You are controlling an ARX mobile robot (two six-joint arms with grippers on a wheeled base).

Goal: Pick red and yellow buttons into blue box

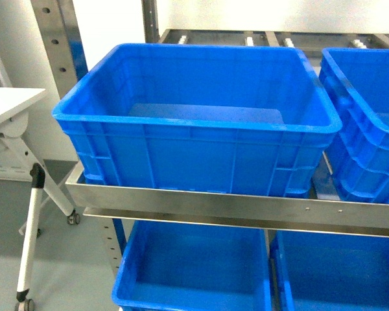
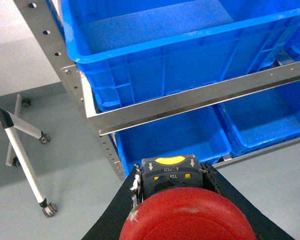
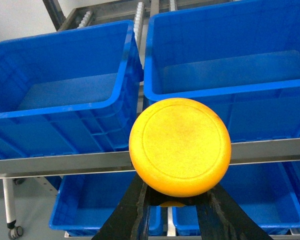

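- Head view: a deep blue box is seen on the upper level of a steel rack, its thick rim just behind the front rail and its interior showing only a bare floor; a second blue crate is set just beside it on the right, a narrow gap being left between the two rims; two more blue crates are held on the level below; a perforated steel upright borders the box on the left; a white folding table on castored legs is placed further left on a pale grey floor, with open floor between it and the rack; neither gripper is seen here.
- Left wrist view: the red button is pinched in the left gripper, the dark fingers being pressed against both sides of its black switch block, which carries a yellow-marked label; the red cap fills the lower edge; it is held in front of the rack, over the floor and clear of the front rail.
- Right wrist view: the yellow button is clamped in the right gripper, the round cap turned toward the camera; it is held in front of the rail, before the left end of the right upper crate, touching neither.
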